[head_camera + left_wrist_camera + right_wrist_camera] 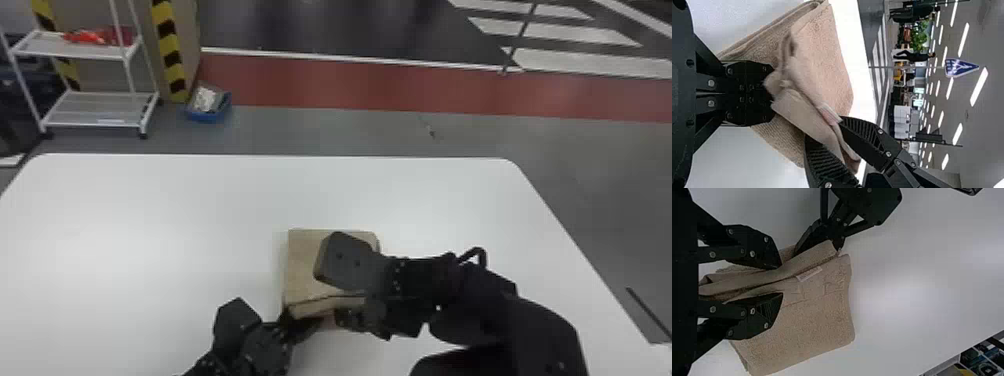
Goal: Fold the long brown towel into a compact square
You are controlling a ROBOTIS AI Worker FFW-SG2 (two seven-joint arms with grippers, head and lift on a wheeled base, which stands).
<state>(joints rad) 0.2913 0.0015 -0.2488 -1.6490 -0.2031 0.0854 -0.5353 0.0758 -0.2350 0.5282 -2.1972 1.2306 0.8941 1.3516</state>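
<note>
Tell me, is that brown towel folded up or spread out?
Folded: the towel sits as a thick, layered block on the white table, with one edge pinched in the left gripper.

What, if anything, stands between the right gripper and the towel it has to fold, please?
Nothing visible stands in the way: the right gripper is already at the brown towel, its parted fingers on either side of a folded edge. The left gripper is shut on the towel close by, beside that gap rather than in it.
</note>
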